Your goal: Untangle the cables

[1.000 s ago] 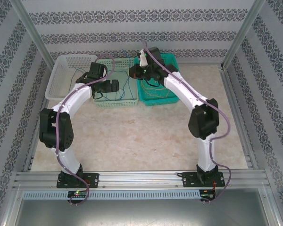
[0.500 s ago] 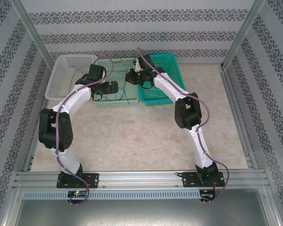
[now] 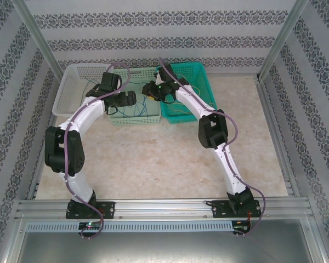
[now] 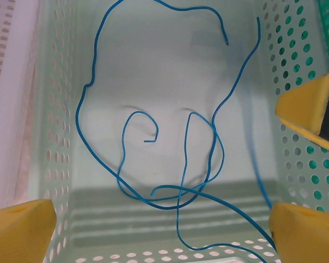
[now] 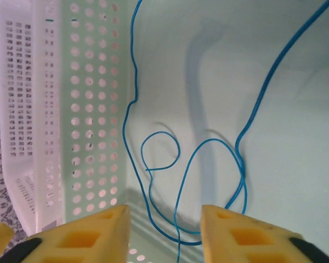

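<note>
Blue cable (image 4: pixel 91 82) lies loose on the floor of the pale green basket (image 4: pixel 60 137), right under both pincers. Left pincer (image 4: pixel 163 219) hangs over it with jaws wide apart, nothing between them. Right pincer (image 5: pixel 164 219) also has its jaws apart. One blue strand runs down into the gap between its fingertips but is not pinched as far as I can tell.

Progress, my read: late stage. Blue looks separated, no other colour crosses it inside this basket. It does loop over itself a few times below the left pincer, so it is not laid out neat.

Green cable (image 3: pixel 89 86) sits off to the left pincer's left, in the white basket (image 3: pixel 71 82). A thin pale strand (image 3: pixel 181 113) lies in the teal basket (image 3: pixel 200 74), to the right pincer's right. Colour too faint to call, likely the yellow one.

Left to do: probably only pulling both pincers clear, maybe tidying blue's self-crossings. Can't confirm the other two are fully knot-free, too small.
</note>
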